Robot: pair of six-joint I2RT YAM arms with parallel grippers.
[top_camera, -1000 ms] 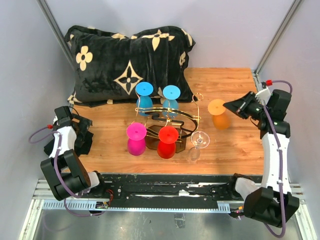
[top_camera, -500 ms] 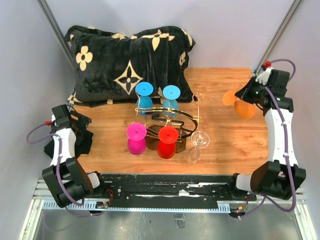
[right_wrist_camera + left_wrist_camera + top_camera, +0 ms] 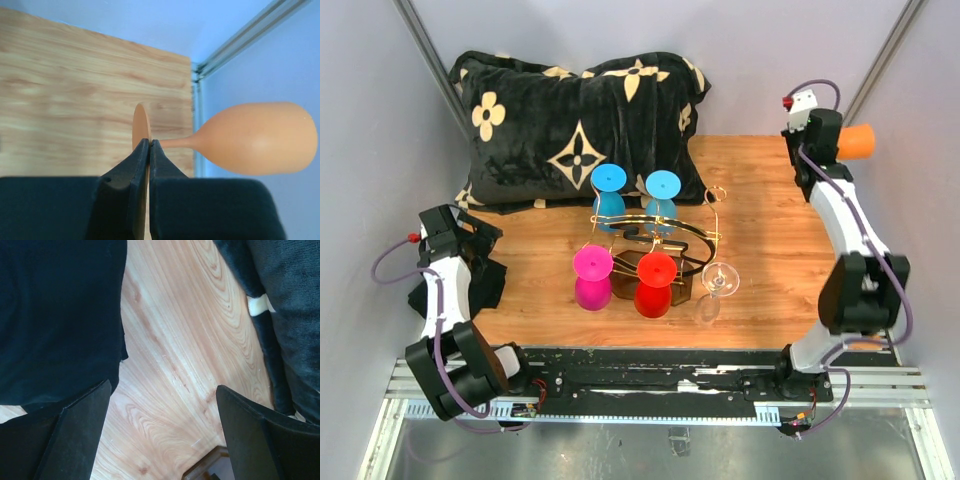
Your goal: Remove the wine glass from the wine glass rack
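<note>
R gripper (image 3: 149, 150), clamped on the foot of the orange glass (image 3: 260, 137) w/ bowl out to its right, has swung up & away in the last sec, so I reckon it's well clear of the rack (image 3: 665, 235) off to its left.

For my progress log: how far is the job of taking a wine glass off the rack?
Done: the orange wine glass is clear of the wine glass rack, up near the far right corner. In hand: the right tool is shut on its foot. Left: setting it down, it seems. The left tool is open, empty, low over the table.
</note>
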